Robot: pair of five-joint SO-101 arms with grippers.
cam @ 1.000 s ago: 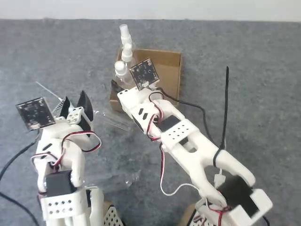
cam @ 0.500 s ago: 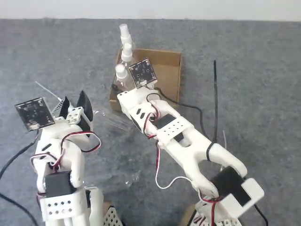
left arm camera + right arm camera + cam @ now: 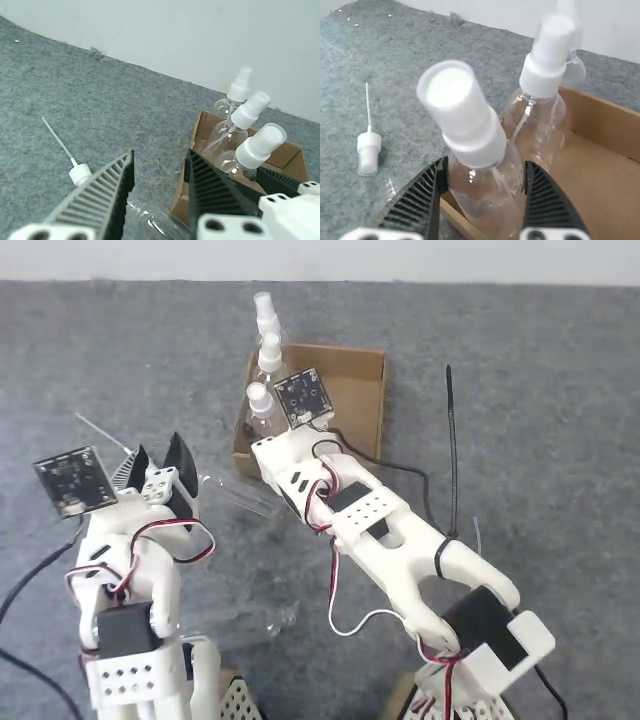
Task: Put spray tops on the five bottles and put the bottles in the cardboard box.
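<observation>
The right gripper (image 3: 484,167) is held at the left side of the cardboard box (image 3: 355,390), which sits on the grey counter (image 3: 540,380) near the far edge. Its jaws are clamped on a clear bottle (image 3: 477,187) with a white spray top, one jaw pressed on each side of the body. This held bottle (image 3: 260,400) is kept upright at the box's near left corner. It cannot be told if its base rests on the box floor.

Two more bottles with spray tops are lined up behind it along the box's left wall: a middle bottle (image 3: 270,352) and a far bottle (image 3: 264,308). It cannot be told if the far one is inside the box.

The left gripper (image 3: 157,160) is held up over the near left part of the counter. Its jaws are partly open, and nothing is held or touched by them.

A loose spray top (image 3: 79,174) with a thin tube is laid on the counter beyond the left gripper. Some clear plastic (image 3: 240,495) is laid between the two arms.
</observation>
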